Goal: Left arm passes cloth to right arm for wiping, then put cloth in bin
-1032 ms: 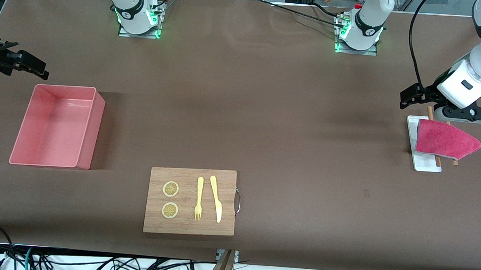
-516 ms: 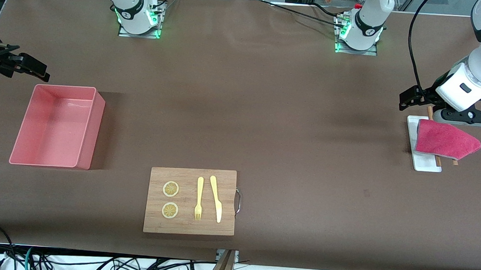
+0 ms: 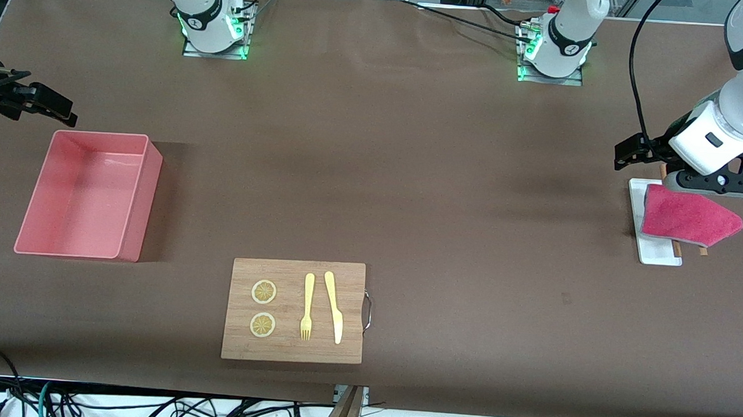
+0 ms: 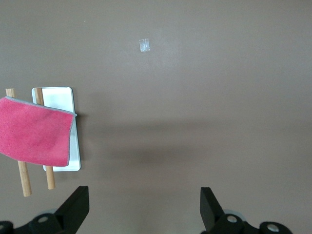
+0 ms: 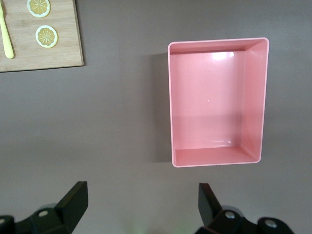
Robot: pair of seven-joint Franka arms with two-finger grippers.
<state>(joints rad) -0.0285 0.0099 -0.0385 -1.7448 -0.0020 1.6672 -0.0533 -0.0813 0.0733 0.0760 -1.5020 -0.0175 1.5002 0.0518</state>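
Black fingers spread wide, my left tool point(image 4: 141, 212) hangs above the cloth point(image 3: 689, 217) on its white tray point(image 3: 639, 203); my right tool point(image 5: 139, 209), likewise released, hovers beside the bin point(image 3: 86, 193) on the brown counter point(image 3: 411, 172).

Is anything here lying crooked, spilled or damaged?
Only the cloth: it lies askew on two wooden sticks across the white tray, one corner hanging over bare table. Nothing looks spilled or damaged.
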